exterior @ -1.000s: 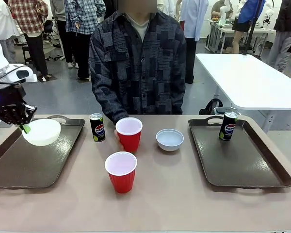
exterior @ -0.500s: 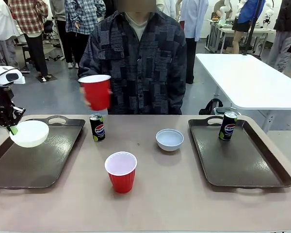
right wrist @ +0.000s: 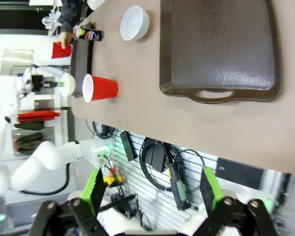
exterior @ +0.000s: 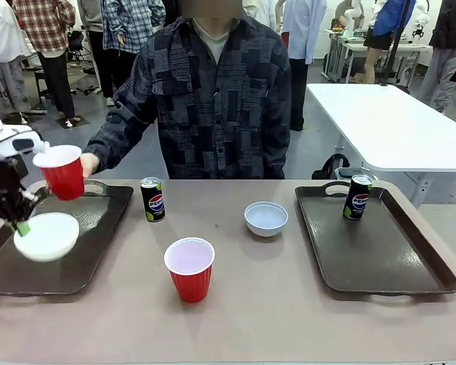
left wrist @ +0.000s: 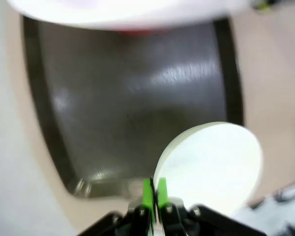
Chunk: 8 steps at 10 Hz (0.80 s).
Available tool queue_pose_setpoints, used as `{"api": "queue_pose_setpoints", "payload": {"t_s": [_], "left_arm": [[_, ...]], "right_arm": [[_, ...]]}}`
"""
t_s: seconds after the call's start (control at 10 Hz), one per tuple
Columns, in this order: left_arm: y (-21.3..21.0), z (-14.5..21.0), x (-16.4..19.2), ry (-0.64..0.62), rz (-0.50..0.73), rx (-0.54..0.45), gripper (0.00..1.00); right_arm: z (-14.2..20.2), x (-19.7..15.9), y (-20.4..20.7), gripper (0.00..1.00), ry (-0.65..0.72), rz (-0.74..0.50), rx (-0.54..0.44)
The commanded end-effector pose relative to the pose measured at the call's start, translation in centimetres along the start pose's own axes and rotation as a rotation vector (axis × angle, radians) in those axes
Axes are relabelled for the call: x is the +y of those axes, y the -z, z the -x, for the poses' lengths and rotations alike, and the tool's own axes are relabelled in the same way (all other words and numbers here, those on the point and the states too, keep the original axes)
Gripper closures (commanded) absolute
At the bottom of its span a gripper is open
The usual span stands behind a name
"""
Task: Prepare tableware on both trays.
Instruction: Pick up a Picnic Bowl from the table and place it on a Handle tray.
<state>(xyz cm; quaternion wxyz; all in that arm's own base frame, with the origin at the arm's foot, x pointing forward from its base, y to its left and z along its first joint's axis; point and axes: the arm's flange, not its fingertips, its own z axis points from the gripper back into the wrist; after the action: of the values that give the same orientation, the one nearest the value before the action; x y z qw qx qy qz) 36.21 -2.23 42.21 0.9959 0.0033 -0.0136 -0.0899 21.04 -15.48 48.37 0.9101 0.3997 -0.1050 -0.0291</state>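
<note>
My left gripper point(exterior: 20, 226) is shut on the rim of the white bowl point(exterior: 47, 236), holding it low over the left tray point(exterior: 87, 247). In the left wrist view the green pads point(left wrist: 147, 194) pinch the white bowl's point(left wrist: 211, 160) edge above the left tray point(left wrist: 128, 98). A person's hand holds a red cup point(exterior: 62, 172) over that tray's far end. On the table stand a Pepsi can point(exterior: 153, 199), a second red cup point(exterior: 189, 268) and the pale grey-blue bowl point(exterior: 266, 218). The right tray point(exterior: 384, 255) carries another Pepsi can point(exterior: 357, 197). My right gripper point(right wrist: 151, 191) is open, held high, clear of the right tray.
The person stands at the far side of the table, one arm stretched to the left tray. A white table stands behind at the right. Bare tabletop lies between the two trays around the cup and bowl.
The person lifted the far red cup off the table and carried it left, over the left tray. My left gripper lowered the white bowl toward the tray.
</note>
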Motion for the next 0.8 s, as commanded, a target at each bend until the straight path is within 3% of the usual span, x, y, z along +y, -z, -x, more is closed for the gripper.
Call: {"api": "queue_pose_setpoints", "payload": {"t_s": [0.0, 0.6, 0.7], "left_arm": [[-2.5, 5.5, -0.6, 0.061, 0.003, -0.037, 1.0], [-1.0, 4.0, -0.1, -0.007, 0.026, 0.0, 1.0], [0.3, 1.9, 0.4, -0.059, 0.065, -0.024, 1.0]], "right_arm": [[0.0, -0.1, 0.1, 0.0, -0.005, -0.01, 0.001], [0.0, -0.1, 0.1, 0.0, -0.005, -0.01, 0.001], [0.0, -0.1, 0.1, 0.0, -0.005, -0.01, 0.001]]}}
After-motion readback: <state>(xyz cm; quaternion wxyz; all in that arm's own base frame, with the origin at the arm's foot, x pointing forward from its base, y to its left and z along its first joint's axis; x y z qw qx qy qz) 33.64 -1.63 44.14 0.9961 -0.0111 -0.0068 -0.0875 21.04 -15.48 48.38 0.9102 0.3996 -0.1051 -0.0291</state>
